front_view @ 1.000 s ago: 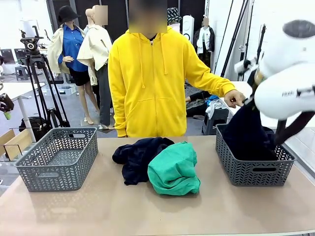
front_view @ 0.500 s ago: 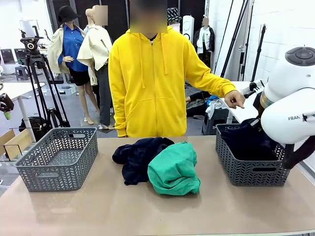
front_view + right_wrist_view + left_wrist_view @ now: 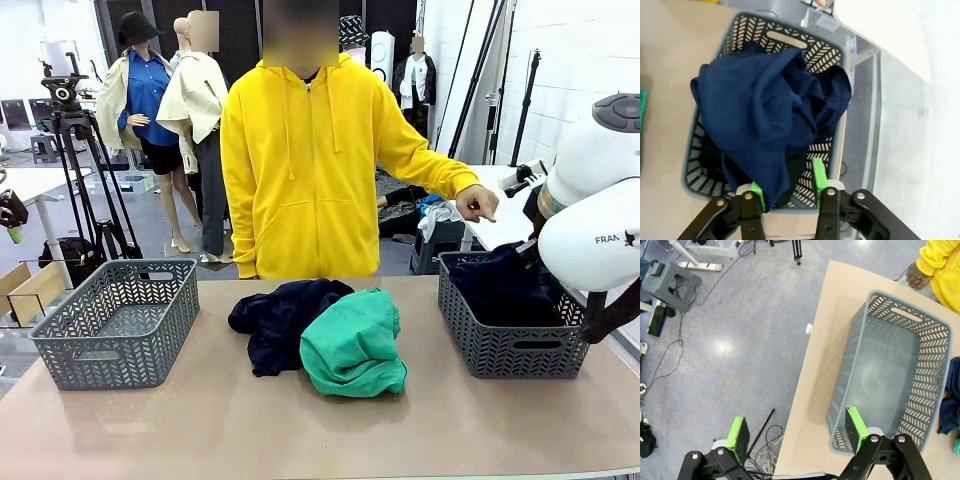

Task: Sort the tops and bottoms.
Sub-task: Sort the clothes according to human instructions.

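The right gripper (image 3: 786,182) is hanging released over the near end of the right grey basket (image 3: 825,52). Its green pads (image 3: 817,172) are standing apart and are not pinching anything. The navy garment (image 3: 765,105) is lying heaped in that basket. One fold is trailing down between the two pads, resting against the left-hand pad in the wrist view and stopping short of the other. On the table (image 3: 200,420), between the two baskets, a dark garment (image 3: 275,320) and a green garment (image 3: 352,345) are lying in contact, well apart from both grippers. The left gripper (image 3: 796,432) is hanging fully spread over the table edge at the end of the left grey basket (image 3: 935,365), with one pad over the basket rim.
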Controlling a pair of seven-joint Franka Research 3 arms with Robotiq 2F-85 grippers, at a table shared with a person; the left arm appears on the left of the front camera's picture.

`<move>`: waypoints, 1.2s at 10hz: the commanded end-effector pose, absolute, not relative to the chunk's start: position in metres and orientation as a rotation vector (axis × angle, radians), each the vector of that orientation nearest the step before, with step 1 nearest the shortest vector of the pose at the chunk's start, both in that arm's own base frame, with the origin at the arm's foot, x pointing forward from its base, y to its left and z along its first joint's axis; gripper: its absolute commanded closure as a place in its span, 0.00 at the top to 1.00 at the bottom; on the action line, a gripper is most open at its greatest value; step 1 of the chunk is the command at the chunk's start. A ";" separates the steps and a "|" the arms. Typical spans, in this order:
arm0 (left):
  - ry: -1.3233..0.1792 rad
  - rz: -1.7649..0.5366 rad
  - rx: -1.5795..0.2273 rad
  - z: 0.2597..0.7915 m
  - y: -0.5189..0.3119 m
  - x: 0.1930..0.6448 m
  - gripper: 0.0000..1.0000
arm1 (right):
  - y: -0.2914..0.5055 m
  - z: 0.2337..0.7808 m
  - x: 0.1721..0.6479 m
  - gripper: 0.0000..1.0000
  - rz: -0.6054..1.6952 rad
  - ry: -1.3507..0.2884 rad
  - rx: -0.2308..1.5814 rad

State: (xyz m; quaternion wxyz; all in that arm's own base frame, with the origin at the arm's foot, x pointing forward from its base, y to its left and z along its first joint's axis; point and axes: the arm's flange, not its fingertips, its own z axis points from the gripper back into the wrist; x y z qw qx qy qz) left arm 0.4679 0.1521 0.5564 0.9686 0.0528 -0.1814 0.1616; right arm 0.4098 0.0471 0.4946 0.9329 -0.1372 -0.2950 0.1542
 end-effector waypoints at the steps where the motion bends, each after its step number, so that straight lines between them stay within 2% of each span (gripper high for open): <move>1: -0.365 0.326 0.120 0.558 0.153 0.466 1.00 | 0.044 0.501 0.414 1.00 0.298 -0.591 -0.254; 7: -0.365 0.326 0.120 0.558 0.153 0.466 1.00 | -0.001 0.568 0.418 1.00 0.310 -0.535 -0.101; 10: -0.365 0.326 0.120 0.558 0.153 0.466 1.00 | -0.008 0.592 0.426 1.00 0.241 -0.515 0.223; 12: -0.365 0.326 0.120 0.558 0.153 0.466 1.00 | -0.017 0.597 0.430 1.00 0.202 -0.500 0.067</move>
